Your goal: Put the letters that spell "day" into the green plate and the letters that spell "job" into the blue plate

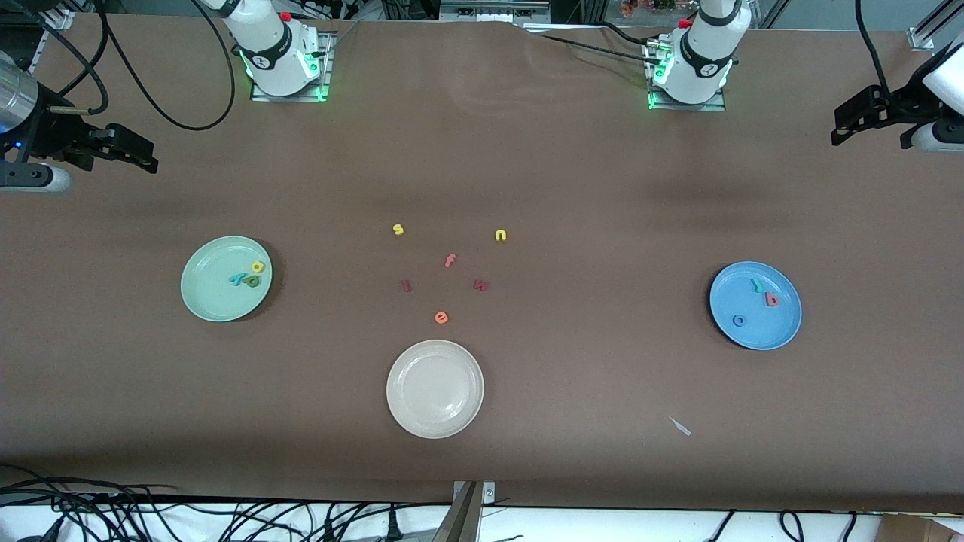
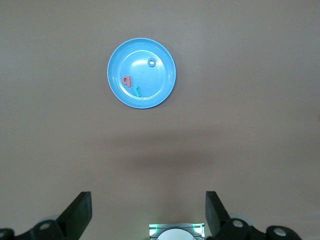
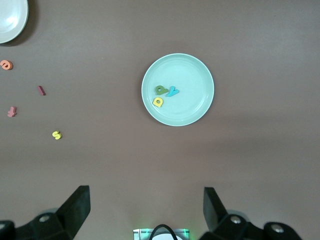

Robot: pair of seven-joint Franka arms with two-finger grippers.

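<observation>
The 3 letters that spell "day" lie in the green plate (image 1: 226, 278), toward the right arm's end of the table: the green "d" (image 1: 251, 281), the yellow "a" (image 1: 257, 266) and the teal "y" (image 1: 239, 278), bunched together with the "d" and "y" touching or nearly so. The 3 letters that spell "job" lie in the blue plate (image 1: 755, 306), toward the left arm's end: the teal "j" (image 1: 756, 284), the pinkish-red "b" (image 1: 771, 299) just beside it, and the blue "o" (image 1: 739, 321) a little apart and nearer the front camera.

By their look these pieces are tiny, flat and very light, probably foam or soft plastic, so they would slide or flip easily on the smooth plates. A pinch across a straight stem, such as the upright of the "b" or "d", seems the safest hold; the ring of the "o" would want a pinch across its rim. As things lie, both words appear sorted and no further grasp seems needed.

The left gripper (image 2: 148, 212) hangs high over bare table at its arm's end, jaws spread wide, holding and touching nothing. The right gripper (image 3: 146, 210) hangs likewise at its own end, spread wide and empty. Both arms wait.
</observation>
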